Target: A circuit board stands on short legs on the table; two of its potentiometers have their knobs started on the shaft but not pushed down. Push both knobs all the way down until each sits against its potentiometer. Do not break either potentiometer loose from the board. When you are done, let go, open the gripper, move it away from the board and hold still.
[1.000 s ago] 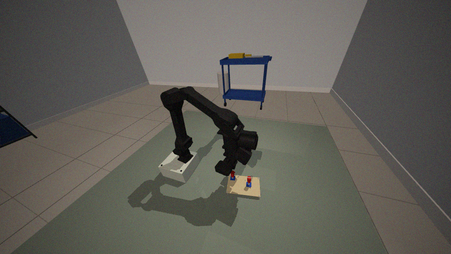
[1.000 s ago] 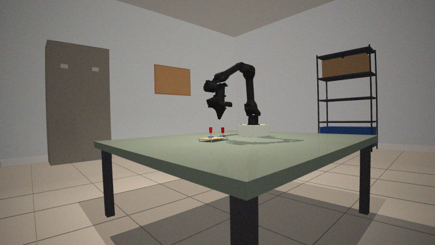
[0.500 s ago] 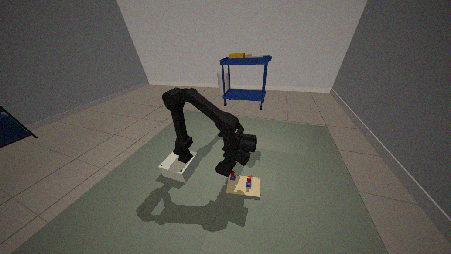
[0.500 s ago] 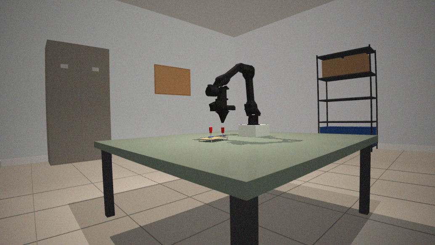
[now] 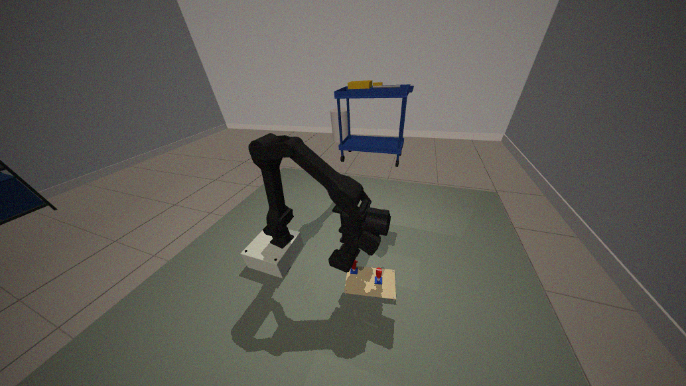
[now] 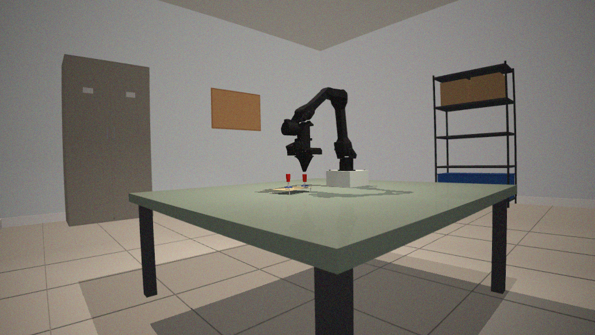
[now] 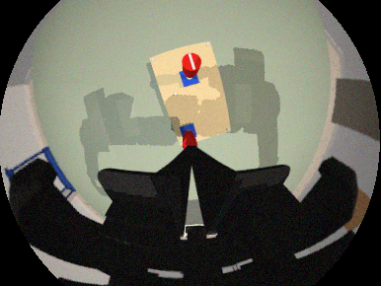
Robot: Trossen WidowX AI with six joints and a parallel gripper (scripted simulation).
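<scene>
The tan circuit board (image 5: 387,288) (image 7: 164,70) stands on short legs. Its outer red knob (image 5: 379,272) (image 6: 288,177) (image 7: 190,64) and its red knob nearer the arm's base (image 5: 354,264) (image 6: 304,178) (image 7: 189,140) are upright. In the exterior view, pale shaft shows between each knob and its blue potentiometer. My gripper (image 6: 304,171) (image 7: 190,149) is shut and empty, pointing down. Its tips are just above the nearer knob in the exterior view, and their ends overlap its edge in the wrist view. Whether they touch it cannot be told. The arm hides the fingertips in the top view.
The arm's white base block (image 5: 261,254) (image 6: 347,178) stands on the green table (image 5: 456,325) (image 6: 332,224), beside the board. A blue cart (image 5: 371,144), a cabinet (image 6: 108,145) and a shelf rack (image 6: 474,134) stand away from the table.
</scene>
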